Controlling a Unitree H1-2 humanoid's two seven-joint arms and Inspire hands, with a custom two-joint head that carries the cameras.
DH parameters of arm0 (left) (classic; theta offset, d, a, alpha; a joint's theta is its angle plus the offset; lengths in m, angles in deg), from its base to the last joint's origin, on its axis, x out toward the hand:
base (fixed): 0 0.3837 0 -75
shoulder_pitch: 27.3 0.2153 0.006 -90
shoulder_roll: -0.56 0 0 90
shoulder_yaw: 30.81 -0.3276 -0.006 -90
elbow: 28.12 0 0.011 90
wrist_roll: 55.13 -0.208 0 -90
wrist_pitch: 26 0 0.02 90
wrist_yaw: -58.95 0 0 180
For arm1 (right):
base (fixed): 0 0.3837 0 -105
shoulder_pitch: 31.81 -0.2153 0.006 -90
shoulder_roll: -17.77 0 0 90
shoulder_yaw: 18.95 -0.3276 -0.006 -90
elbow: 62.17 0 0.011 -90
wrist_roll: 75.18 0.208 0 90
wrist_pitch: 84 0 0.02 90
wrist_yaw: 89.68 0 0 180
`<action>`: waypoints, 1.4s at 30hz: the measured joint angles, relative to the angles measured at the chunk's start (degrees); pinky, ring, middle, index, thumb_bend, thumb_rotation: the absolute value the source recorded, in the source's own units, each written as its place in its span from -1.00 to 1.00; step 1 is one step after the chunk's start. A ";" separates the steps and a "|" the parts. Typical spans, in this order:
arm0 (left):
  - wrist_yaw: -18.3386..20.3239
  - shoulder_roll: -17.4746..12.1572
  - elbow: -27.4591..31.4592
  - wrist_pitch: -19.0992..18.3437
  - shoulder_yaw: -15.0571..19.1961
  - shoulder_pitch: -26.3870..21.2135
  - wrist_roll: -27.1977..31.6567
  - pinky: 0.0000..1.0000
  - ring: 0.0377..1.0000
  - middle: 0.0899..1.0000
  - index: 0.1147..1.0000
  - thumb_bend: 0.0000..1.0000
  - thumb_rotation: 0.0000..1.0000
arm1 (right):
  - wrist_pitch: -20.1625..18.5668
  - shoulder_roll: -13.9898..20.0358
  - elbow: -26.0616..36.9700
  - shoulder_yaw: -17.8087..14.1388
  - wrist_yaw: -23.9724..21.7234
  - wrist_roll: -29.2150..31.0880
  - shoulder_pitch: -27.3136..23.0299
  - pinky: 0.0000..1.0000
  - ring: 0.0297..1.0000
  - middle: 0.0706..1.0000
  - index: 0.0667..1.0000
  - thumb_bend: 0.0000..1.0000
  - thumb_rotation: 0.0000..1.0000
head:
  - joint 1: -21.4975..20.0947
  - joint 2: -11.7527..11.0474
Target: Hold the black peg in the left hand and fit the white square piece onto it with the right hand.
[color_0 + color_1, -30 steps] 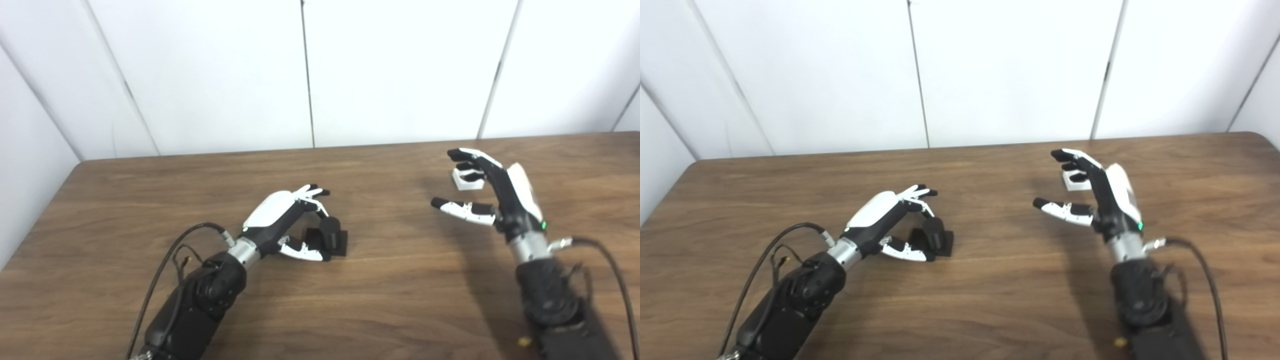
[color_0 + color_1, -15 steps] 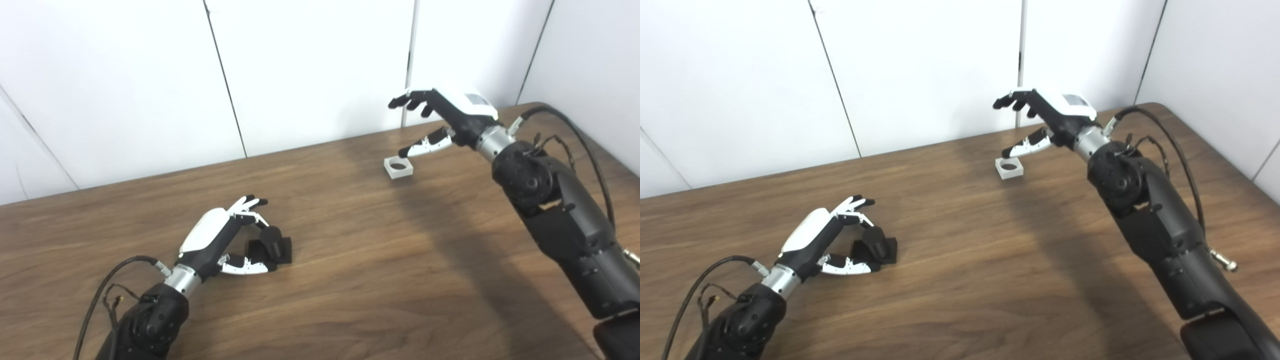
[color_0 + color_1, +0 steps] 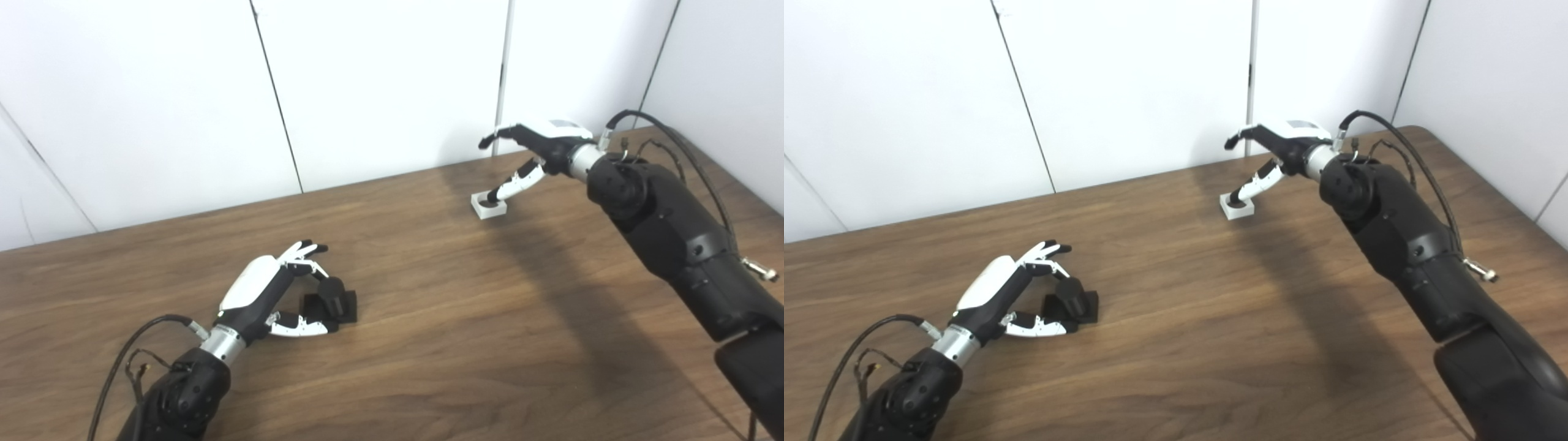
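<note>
In the left eye view, the small white square plastic piece with a round hole [image 3: 489,205] lies flat on the brown wood-grain table [image 3: 429,318], toward the far right corner and well apart from the black peg on its square black base [image 3: 331,302], which stands near the middle-left of the table. The right hand [image 3: 539,150] hangs over the white piece with its fingers spread wide and its thumb reaching down into the piece's hole. The hand holds nothing yet. The left hand [image 3: 269,294] is cupped around the peg, fingers arched over its top and thumb along the near side of the base, but not clearly clamped; the peg's base rests on the table.

In the right eye view, the white piece [image 3: 1237,207] again sits flat, just under the right hand [image 3: 1283,144], and the peg [image 3: 1072,302] sits just right of the left hand [image 3: 1004,300].

The white piece looks rigid, light and smooth, probably a printed plastic block, so it may skid on the table if pushed sideways. The likely best hold is a pinch across two opposite outer walls, leaving the hole clear for the peg. The peg looks equally stiff; gripping its base would leave the shaft free.
</note>
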 measured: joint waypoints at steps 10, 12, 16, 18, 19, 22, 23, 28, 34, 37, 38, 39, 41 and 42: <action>0.13 -0.12 0.62 -0.55 0.13 0.26 -0.02 0.82 0.97 0.83 -0.15 0.04 -0.85 | 1.40 -1.25 -8.28 2.53 -0.03 -0.91 -1.92 0.95 0.97 0.89 0.65 0.54 -0.07 | 1.06 0.26; 0.19 -0.12 0.75 -0.72 0.13 0.27 -0.02 0.84 0.97 0.83 -0.15 0.04 -0.85 | 1.36 -1.58 -8.89 2.83 -0.04 -1.00 -2.21 0.97 0.98 0.90 0.67 0.52 -0.05 | 0.97 0.18; 0.24 -0.13 0.88 -1.10 0.18 0.31 -0.02 0.85 0.96 0.83 -0.15 0.04 -0.85 | 1.19 -1.69 -9.52 3.82 -0.28 -1.29 -2.56 0.99 1.00 0.92 0.70 0.50 -0.02 | 1.15 0.17; 0.23 -0.16 0.89 -1.12 0.18 0.33 -0.01 0.86 0.96 0.83 -0.15 0.04 -0.85 | 0.97 -1.73 -10.49 4.31 -0.52 -1.46 -2.77 0.98 1.00 0.92 0.71 0.50 -0.02 | 1.32 0.17; 0.24 -0.17 0.92 -1.14 0.21 0.35 -0.01 0.86 0.96 0.83 -0.15 0.04 -0.85 | 0.95 -1.76 -10.78 4.45 -0.61 -1.51 -2.78 0.98 1.00 0.92 0.71 0.50 -0.02 | 1.32 0.17; 0.28 -0.25 1.19 -1.37 0.25 0.46 -0.01 0.86 0.97 0.83 -0.15 0.04 -0.85 | 0.96 -1.80 -11.19 4.74 -0.74 -1.55 -2.80 0.95 0.99 0.91 0.71 0.51 -0.01 | 1.58 0.17; 0.29 -0.28 1.25 -1.47 0.25 0.48 -0.02 0.85 0.97 0.83 -0.15 0.04 -0.85 | 0.98 -1.82 -11.47 4.79 -0.73 -1.57 -2.85 0.94 0.98 0.91 0.70 0.50 -0.02 | 1.67 0.17; 0.25 -0.45 1.51 -1.75 0.30 0.68 -0.01 0.85 0.97 0.83 -0.15 0.04 -0.84 | 1.09 -2.03 -13.78 5.01 -0.36 -1.60 -2.94 0.97 0.98 0.91 0.70 0.50 -0.05 | 2.11 0.26; 0.25 -0.50 1.66 -1.78 0.49 0.89 0.07 0.84 0.95 0.82 -0.15 0.04 -0.84 | 2.03 -2.56 -16.64 5.35 0.68 -1.59 -3.36 1.00 0.97 0.89 0.68 0.50 -0.10 | 2.46 0.44; 0.25 -0.60 1.88 -1.83 0.52 1.04 0.06 0.85 0.95 0.82 -0.15 0.04 -0.84 | 2.84 -2.75 -18.17 5.51 1.48 -1.59 -4.06 0.99 0.95 0.86 0.65 0.48 -0.11 | 2.64 0.61; 0.30 -0.75 2.48 -2.04 0.53 1.25 0.06 0.85 0.95 0.82 -0.15 0.04 -0.84 | 3.61 -2.96 -19.04 5.58 2.50 -1.59 -4.32 0.98 0.94 0.85 0.64 0.48 -0.13 | 2.64 0.70; 0.36 -0.87 2.80 -2.08 0.53 1.42 0.04 0.85 0.96 0.82 -0.15 0.04 -0.84 | 3.78 -3.03 -19.14 5.59 2.80 -1.61 -4.35 0.97 0.93 0.84 0.62 0.47 -0.14 | 2.64 0.70; 0.40 -1.07 3.09 -2.14 0.58 1.63 0.05 0.86 0.96 0.82 -0.15 0.04 -0.84 | 4.13 -3.22 -19.64 5.83 3.59 -1.64 -4.48 0.93 0.90 0.82 0.58 0.45 -0.19 | 2.64 0.79; 0.40 -1.15 3.13 -2.19 0.63 1.69 0.05 0.86 0.96 0.82 -0.15 0.04 -0.84 | 4.54 -3.35 -20.59 5.95 4.40 -1.69 -4.73 0.90 0.88 0.80 0.56 0.45 -0.21 | 2.64 0.88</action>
